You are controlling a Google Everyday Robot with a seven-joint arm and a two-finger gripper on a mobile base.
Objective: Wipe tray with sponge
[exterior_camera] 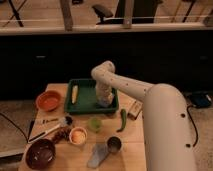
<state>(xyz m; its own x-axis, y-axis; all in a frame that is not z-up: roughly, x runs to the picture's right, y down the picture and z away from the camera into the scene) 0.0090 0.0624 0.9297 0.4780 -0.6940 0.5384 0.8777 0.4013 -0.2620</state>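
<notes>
Wooden table (130, 137) bears tray (88, 98) holding corn cob (74, 93), claw (104, 100) down inside it

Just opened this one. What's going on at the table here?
The robot's one arm reaches over the table, with the gripper down inside the dark green tray, in its right half, placed as if for wiping. The sponge cannot be made out apart from the gripper. A corn cob lies in the left part of the tray, and an orange bowl sits on the table to the tray's left.
</notes>
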